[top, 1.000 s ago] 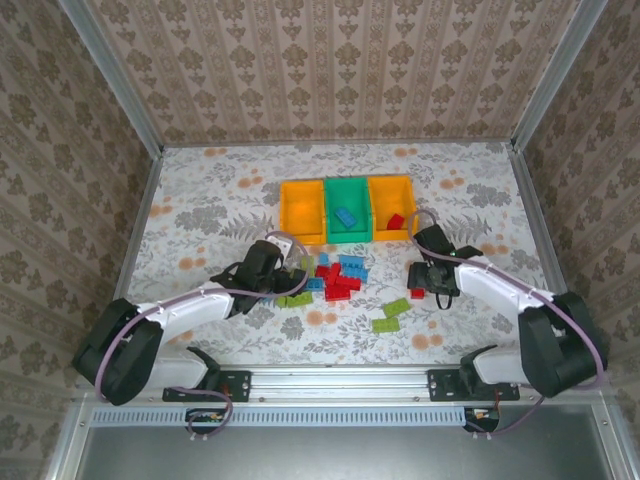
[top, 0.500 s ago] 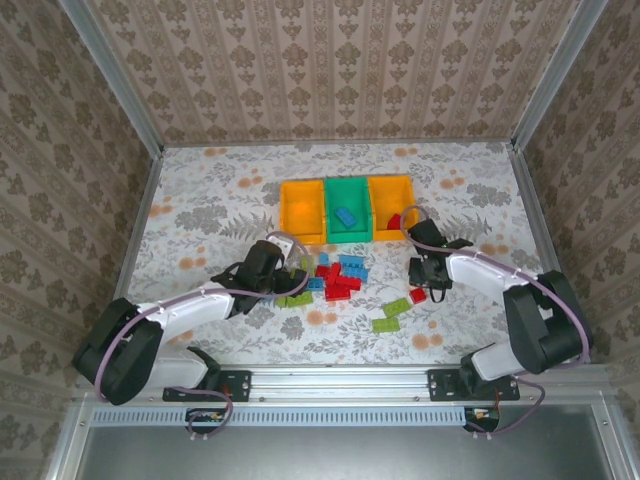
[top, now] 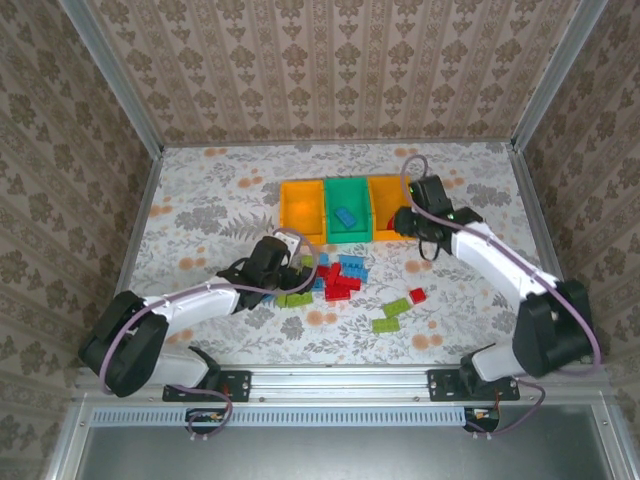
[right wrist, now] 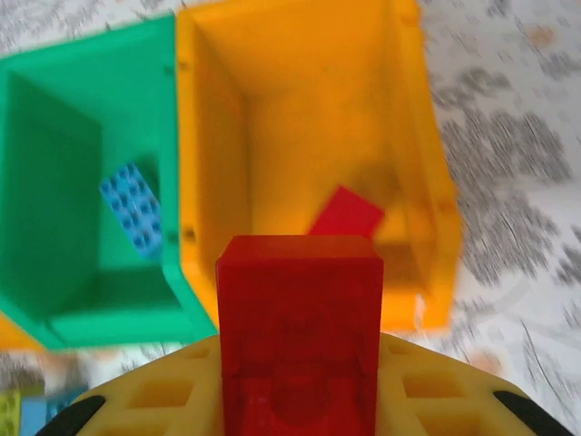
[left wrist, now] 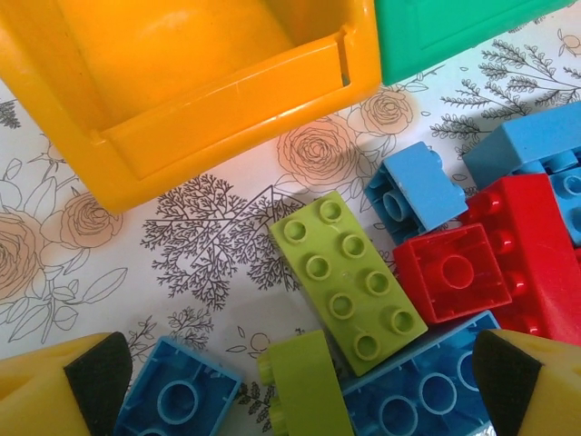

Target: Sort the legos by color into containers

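1. Change, R arm: within 1 s the right tool [top: 407, 224] has left the bench [top: 200, 200] beside the loose red lego [top: 417, 295]. It has swung toward 12 o'clock and now hangs over the near rim of the right orange bin [top: 389, 186].
2. Right tool state: pinching the held red lego [right wrist: 300, 309] between both pads. Wrist view puts it in front of the bin opening, not yet released.
3. Bin contents:
   - Right orange bin: 1 binned red lego [right wrist: 347, 213].
   - Green bin [right wrist: 54, 154]: 1 blue lego [right wrist: 134, 207].
   - Left orange bin [left wrist: 182, 118]: looks empty.
4. Change, L arm: the left tool [left wrist: 300, 372] has edged toward 3 o'clock, into the pile [top: 335, 278]. State: spread, gripping nothing. A lime 2x4 lego [left wrist: 347, 280] lies just ahead, between the 2 pads' lines, touching red and blue neighbours.
5. Meaning for the task: red goes to the right bin and blue to the green bin, so lime prob. goes to the left bin. Est. next step, R arm: release over the bin.
6. Remaining: most of the work. The pile sits at 6 o'clock of the green bin, with the lime legos [top: 397, 307] and the loose red lego at its 3 to 4 o'clock.
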